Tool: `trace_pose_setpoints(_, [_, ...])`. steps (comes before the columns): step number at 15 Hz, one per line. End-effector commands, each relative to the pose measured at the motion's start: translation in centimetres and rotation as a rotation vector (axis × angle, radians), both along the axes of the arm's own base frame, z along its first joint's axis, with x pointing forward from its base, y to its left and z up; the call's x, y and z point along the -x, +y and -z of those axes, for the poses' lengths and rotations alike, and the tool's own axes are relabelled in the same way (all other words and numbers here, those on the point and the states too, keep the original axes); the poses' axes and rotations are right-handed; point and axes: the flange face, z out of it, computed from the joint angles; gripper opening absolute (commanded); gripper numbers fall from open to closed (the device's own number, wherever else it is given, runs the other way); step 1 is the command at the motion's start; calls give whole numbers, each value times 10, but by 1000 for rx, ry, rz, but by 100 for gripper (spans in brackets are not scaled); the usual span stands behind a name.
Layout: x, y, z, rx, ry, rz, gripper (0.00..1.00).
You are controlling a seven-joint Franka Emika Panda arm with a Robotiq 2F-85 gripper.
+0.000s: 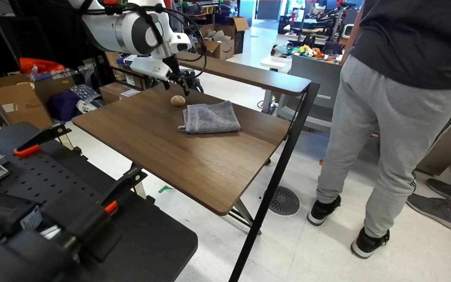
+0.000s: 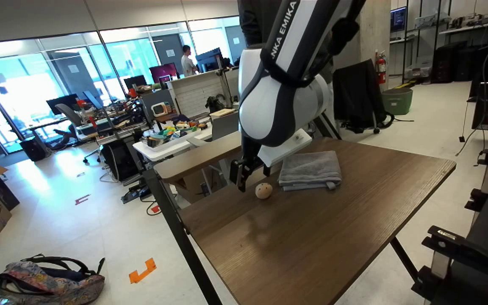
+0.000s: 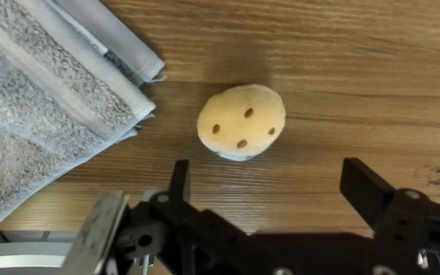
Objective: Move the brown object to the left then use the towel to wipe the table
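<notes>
Grey and rumpled, the towel [image 1: 211, 117] lay folded on the wood-grain table [image 1: 151, 137] in an exterior view. Near the towel's striped end, apart from it, sat the brown lump [image 1: 178, 100]. Close over the lump, off that same end of the towel, hung the gripper [image 1: 177, 90]. Beyond the towel ran a narrower desk [image 1: 245, 72], wood-topped too, and well to the right of the towel stood a person [image 1: 401, 70] in grey sweatpants [image 1: 386, 125] (not far from the towel's own colour).

In an exterior view, the white-and-black robot arm [image 2: 265, 118] showed above the towel, and the gripper hung to the towel's left. The lump lay on the table at the towel's lower left, near but clear of it. Well behind the towel and to its right stood a green bin [image 2: 397, 101]; well to its left lay a flowered backpack [image 2: 49, 281].

In the wrist view, the lump lay just right of the towel's corner, with table top showing between them, its pale tan surface dotted with dark brown spots [image 3: 241, 144]. The gripper was unclenched: its fingers [image 3: 363, 191] stood wide apart, one toward the towel and the other well away from it, and the lump lay ahead of the gap.
</notes>
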Motion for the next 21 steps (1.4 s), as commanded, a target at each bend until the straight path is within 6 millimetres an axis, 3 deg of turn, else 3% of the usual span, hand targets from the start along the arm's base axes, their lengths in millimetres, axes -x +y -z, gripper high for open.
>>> trace_pose_setpoints(1, [-13, 4, 16, -7, 3, 36, 100])
trace_pose_setpoints(4, [-10, -4, 36, -4, 46, 52, 96])
trace_pose_setpoints(5, [-10, -8, 43, -8, 64, 61, 74])
trace_pose_setpoints(7, [-11, -14, 50, -17, 82, 75, 69])
trace_pose_setpoints(16, [-25, -14, 16, -42, 47, 85, 1])
trace_pose_setpoints(19, [-31, -28, 5, -43, 33, 112, 3])
trace_pose_setpoints(21, [-35, -48, -9, -28, 51, 148, 3])
